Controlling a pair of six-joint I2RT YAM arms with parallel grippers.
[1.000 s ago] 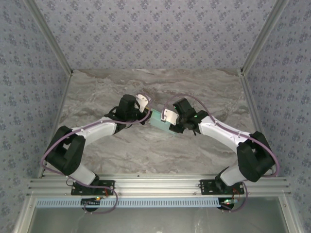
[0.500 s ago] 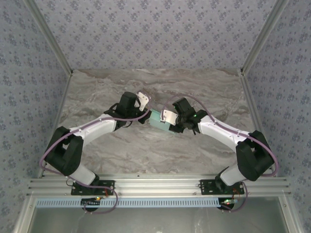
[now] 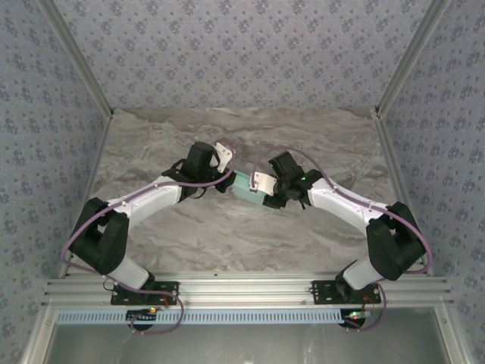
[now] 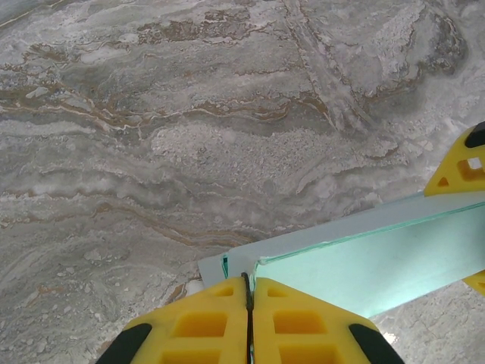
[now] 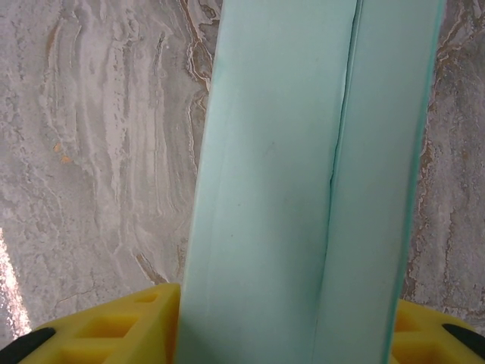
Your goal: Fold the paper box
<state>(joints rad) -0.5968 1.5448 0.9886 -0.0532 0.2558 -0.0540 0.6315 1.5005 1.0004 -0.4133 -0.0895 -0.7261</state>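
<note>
At mid-table, we see the left gripper point(image 4: 248, 287) pinched shut on the light turquoise thin-card paper box point(image 3: 244, 184). The right gripper point(image 5: 284, 311) straddles it, grip uncertain. If that side is loose, the box could twist and crease wrongly.

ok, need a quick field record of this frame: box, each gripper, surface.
object: paper box, turquoise card, long panels with a lengthwise seam
position: mid-table, spanning between the two grippers; lifted or resting, cannot tell
left gripper: shut, pinching a thin edge at one end of the paper box
right gripper: a finger on each side of the other end; gripping or loose, cannot tell
surface: table, marble-patterned
</note>
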